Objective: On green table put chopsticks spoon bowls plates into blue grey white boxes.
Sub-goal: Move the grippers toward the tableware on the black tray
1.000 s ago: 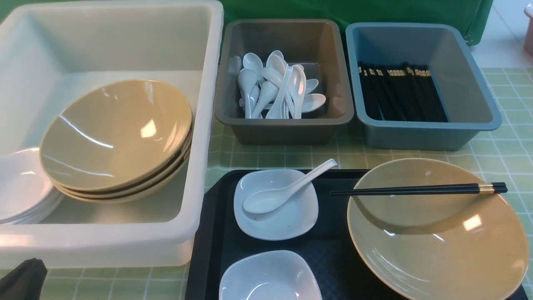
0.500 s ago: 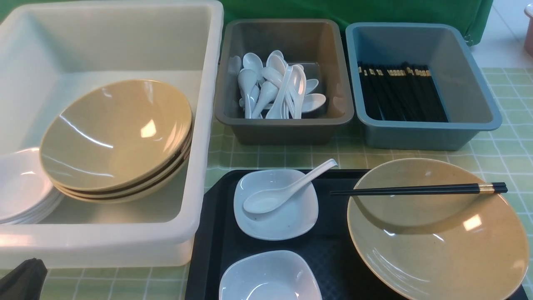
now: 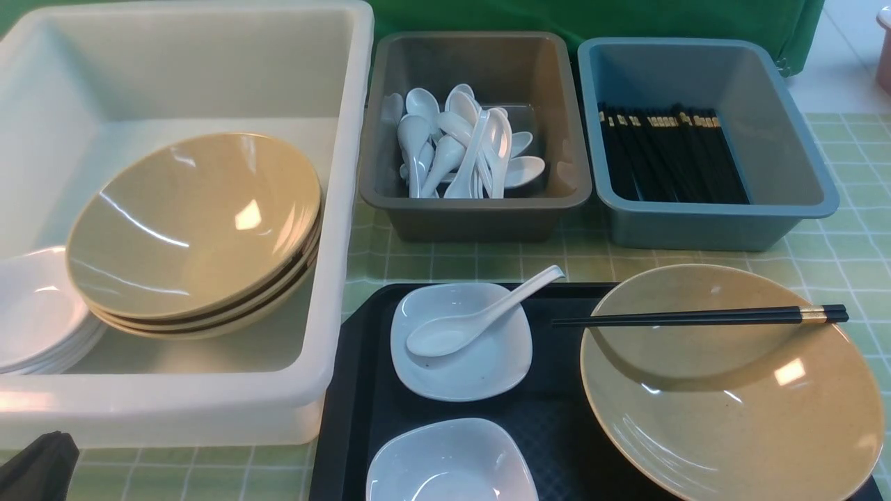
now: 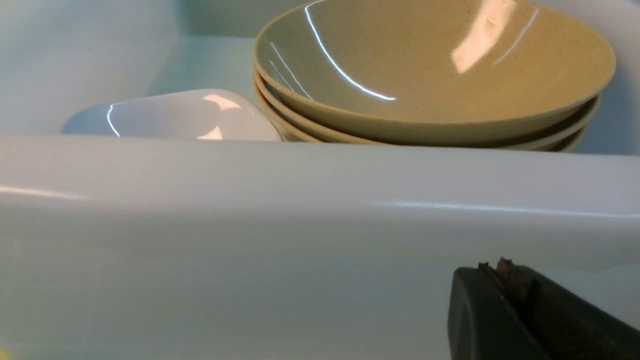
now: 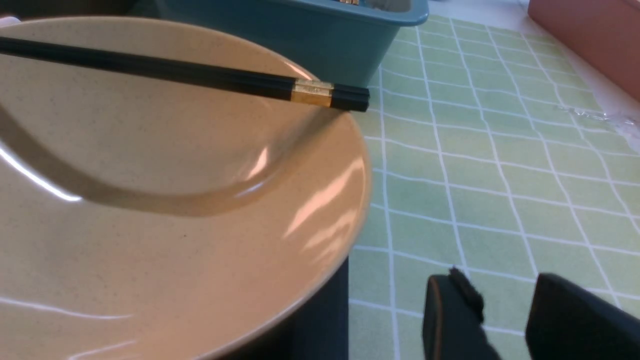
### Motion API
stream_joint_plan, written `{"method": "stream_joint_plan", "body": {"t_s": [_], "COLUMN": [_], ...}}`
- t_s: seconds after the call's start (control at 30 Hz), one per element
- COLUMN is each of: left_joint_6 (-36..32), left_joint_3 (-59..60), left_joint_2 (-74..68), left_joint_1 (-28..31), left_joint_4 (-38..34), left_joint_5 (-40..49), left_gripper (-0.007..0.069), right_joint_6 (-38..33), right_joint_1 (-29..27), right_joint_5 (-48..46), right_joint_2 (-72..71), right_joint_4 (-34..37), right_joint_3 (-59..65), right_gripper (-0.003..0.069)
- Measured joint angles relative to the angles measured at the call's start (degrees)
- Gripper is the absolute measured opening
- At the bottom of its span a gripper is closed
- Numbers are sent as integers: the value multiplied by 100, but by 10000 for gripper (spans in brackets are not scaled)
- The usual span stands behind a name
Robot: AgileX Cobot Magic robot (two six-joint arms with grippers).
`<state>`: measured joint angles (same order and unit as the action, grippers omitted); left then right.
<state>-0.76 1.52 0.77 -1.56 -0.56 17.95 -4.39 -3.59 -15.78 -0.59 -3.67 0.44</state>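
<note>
Nothing has moved over the last second: every dish sits where it was, and neither arm has stirred.

My left jaws are closed on nothing and parked low against the outside of the white box's (image 3: 334, 209) near wall. That box already holds the stacked bowls (image 3: 195, 223).

My right jaws stand parted and empty above the green surface (image 5: 500, 175), just off the near right edge of the black tray (image 3: 557, 417).

On that tray the loose bowl (image 3: 731, 403) carries the chopsticks (image 3: 699, 318) across the far part of its rim. Their long axis runs left to right across my front view. The gold-banded thick ends point to my right and overhang the rim, as the right wrist camera shows (image 5: 185, 72).

From the right jaws the pair lies ahead and to the left, and the right arm is clearly the nearer one. I judge those banded ends the easiest place to grip, with the jaws closing across the sticks rather than along them.

The blue box (image 3: 710, 223), already holding other sticks, sits just beyond.

The spoon (image 3: 480, 320) rests in a plate (image 3: 473, 369) on the tray's left half, in front of the grey box (image 3: 473, 209). A second plate (image 3: 452, 459) lies nearer me.
</note>
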Motion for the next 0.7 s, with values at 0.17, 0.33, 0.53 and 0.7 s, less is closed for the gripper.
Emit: {"method": "stream_joint_plan", "body": {"t_s": [0.17,0.33,0.53,0.7], "left_joint_6": [0,-5,-10,-5], "left_joint_3": [0,0,0,0], "left_joint_2": [0,0,0,0], "left_joint_1": [-6,-60,-60,-60], "left_joint_4": [0,0,0,0], "left_joint_5": [0,0,0,0], "left_gripper": [-1,-1,-1,-1], "right_joint_6": [0,0,0,0], "right_joint_1": [0,0,0,0], "right_joint_5": [0,0,0,0], "right_joint_2": [0,0,0,0], "right_joint_4": [0,0,0,0], "right_joint_3": [0,0,0,0], "right_gripper": [236,236,236,236]}}
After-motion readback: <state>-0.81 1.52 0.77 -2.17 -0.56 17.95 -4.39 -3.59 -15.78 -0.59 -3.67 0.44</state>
